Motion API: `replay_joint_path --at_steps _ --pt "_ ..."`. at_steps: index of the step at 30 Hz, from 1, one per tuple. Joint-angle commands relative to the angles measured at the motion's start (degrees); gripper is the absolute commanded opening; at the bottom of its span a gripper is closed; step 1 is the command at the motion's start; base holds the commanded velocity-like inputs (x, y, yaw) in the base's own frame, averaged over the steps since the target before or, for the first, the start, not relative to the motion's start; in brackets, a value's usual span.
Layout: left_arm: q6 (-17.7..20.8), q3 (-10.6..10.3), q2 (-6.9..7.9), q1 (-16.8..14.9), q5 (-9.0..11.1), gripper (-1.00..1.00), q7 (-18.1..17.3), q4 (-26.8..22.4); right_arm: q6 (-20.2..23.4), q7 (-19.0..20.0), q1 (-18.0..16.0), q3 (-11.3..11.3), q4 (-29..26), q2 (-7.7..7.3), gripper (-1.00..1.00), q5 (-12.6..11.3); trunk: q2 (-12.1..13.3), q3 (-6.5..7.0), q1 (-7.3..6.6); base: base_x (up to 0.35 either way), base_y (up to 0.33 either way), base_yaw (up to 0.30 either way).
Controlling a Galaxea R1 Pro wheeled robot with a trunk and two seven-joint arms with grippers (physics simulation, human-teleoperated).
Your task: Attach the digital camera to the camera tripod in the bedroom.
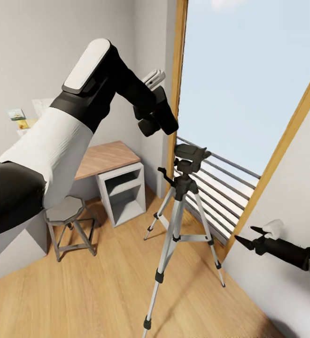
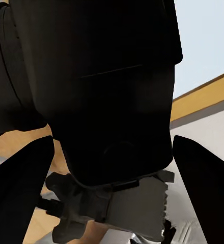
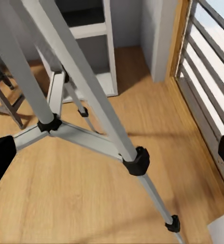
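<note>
Bedroom, wood floor point(image 1: 103, 281), tall window point(image 1: 239, 70). Left tool point(image 1: 157, 119) clenched on camera point(image 2: 102, 91), raised just above and left of tripod point(image 1: 181, 197) head. Right tool point(image 1: 249, 237) released, low, idle. Step: approach. Next: align camera base over head plate, lower.

Digital camera point(image 1: 151, 123) above camera tripod point(image 1: 183, 188), stool point(image 1: 65, 211) left.
</note>
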Motion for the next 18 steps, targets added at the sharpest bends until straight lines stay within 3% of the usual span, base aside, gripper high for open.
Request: replay_joint_path --at_steps 1,8,9,18 --pt "-0.01 -0.05 0.00 -0.07 0.55 -1.00 0.60 -0.04 0.35 0.37 -0.08 0.12 -0.08 0.71 1.00 0.37 -0.07 -0.08 0.01 0.000 0.000 -0.038" --pt "0.05 -0.13 0.00 -0.07 0.55 -1.00 0.65 -0.08 -0.10 0.40 -0.12 2.48 -0.06 3.05 1.00 0.58 -0.07 -0.08 0.01 0.000 0.000 -0.017" --pt "0.06 -0.16 0.00 -0.07 0.55 -1.00 0.63 -0.09 -0.01 0.41 -0.12 3.68 -0.06 3.35 1.00 0.52 -0.07 -0.08 0.01 0.000 0.000 -0.004" --pt "2.94 -0.22 0.00 0.00 0.58 -1.00 -0.05 -0.06 0.41 0.70 -0.29 4.82 -0.02 3.65 1.00 -0.07 -0.07 -0.08 0.01 0.000 0.000 -0.002"
